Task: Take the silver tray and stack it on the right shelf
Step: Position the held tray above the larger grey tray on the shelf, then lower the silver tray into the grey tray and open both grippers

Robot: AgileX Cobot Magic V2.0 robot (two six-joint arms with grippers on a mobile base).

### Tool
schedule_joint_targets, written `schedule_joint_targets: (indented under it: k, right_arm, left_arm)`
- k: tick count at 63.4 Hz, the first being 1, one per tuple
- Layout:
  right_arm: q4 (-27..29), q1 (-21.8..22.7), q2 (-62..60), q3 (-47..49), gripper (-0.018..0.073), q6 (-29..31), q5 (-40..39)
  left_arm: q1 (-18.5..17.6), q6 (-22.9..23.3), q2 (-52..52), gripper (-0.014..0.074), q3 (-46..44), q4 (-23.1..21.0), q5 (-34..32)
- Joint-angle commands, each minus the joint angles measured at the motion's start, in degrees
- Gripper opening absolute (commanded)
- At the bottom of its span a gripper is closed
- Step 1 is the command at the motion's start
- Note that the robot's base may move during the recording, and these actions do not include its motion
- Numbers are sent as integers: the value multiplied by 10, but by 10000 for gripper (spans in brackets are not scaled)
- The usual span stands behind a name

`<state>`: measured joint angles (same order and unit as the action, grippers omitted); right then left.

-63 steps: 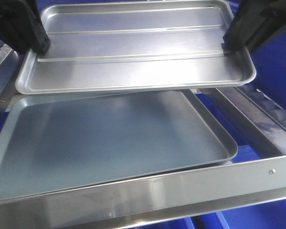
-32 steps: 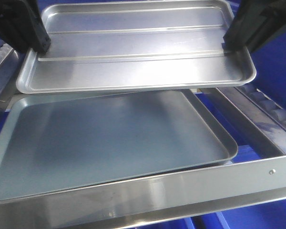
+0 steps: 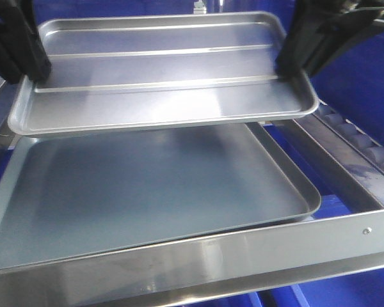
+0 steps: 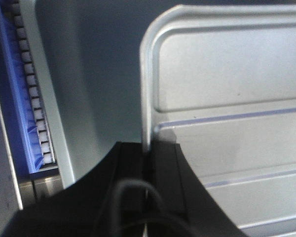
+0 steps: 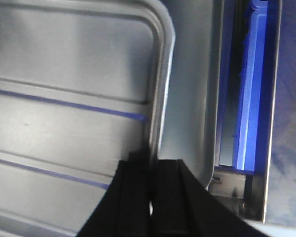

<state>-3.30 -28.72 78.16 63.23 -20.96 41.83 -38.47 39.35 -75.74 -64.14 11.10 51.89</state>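
The shiny ribbed silver tray (image 3: pixel 160 77) hangs level above a larger dull grey tray (image 3: pixel 147 192) that lies on the right shelf (image 3: pixel 243 252). My left gripper (image 3: pixel 35 71) is shut on the silver tray's left rim; in the left wrist view the left gripper (image 4: pixel 147 148) has the rim of the silver tray (image 4: pixel 227 98) between its black fingers. My right gripper (image 3: pixel 288 69) is shut on the right rim, and the right wrist view shows the right gripper (image 5: pixel 152 165) pinching the edge of the silver tray (image 5: pixel 69 98).
Rails of white rollers (image 3: pixel 365 153) run along the shelf's right side, and another roller rail (image 4: pixel 32 98) on the left. The flat steel front bar (image 3: pixel 198 262) crosses the near edge. Blue bins (image 5: pixel 249 84) sit behind and below the frame.
The silver tray, held by both grippers, has moved left and slightly down over the grey tray. Both grips are unchanged.
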Motion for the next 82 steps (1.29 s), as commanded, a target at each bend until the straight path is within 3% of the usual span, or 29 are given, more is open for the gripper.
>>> schedule_joint_targets:
  k: [1, 24, 38, 45, 51, 57, 65, 70, 82]
  right_arm:
    - [-29, 6, 19, 44, 57, 17, -15]
    - [-31, 7, 133, 54, 57, 18, -52]
    - [-58, 7, 156, 54, 63, 18, -50]
    - [-66, 7, 154, 54, 137, 18, -46]
    - [-71, 7, 154, 54, 278, 18, -39]
    - [-73, 7, 154, 54, 436, 18, -30]
    - [-74, 7, 153, 55, 559, 18, -25]
    - [-74, 7, 151, 55, 584, 18, -24]
    - [-74, 7, 127, 55, 582, 18, -21]
  left_arm:
    - [4, 4, -3, -92, -14, 30, -15]
    - [5, 4, -124, -92, -14, 57, -50]
    - [23, 4, -151, -92, -14, 60, -53]
    - [24, 4, -150, -85, -14, 58, -66]
    - [24, 4, -150, 20, -14, 44, -74]
    - [24, 4, -150, 234, -14, 37, -73]
    - [24, 4, -150, 461, -14, 37, -69]
    - [24, 4, -150, 507, -14, 37, -64]
    - [22, 4, -143, 505, -15, 37, -41]
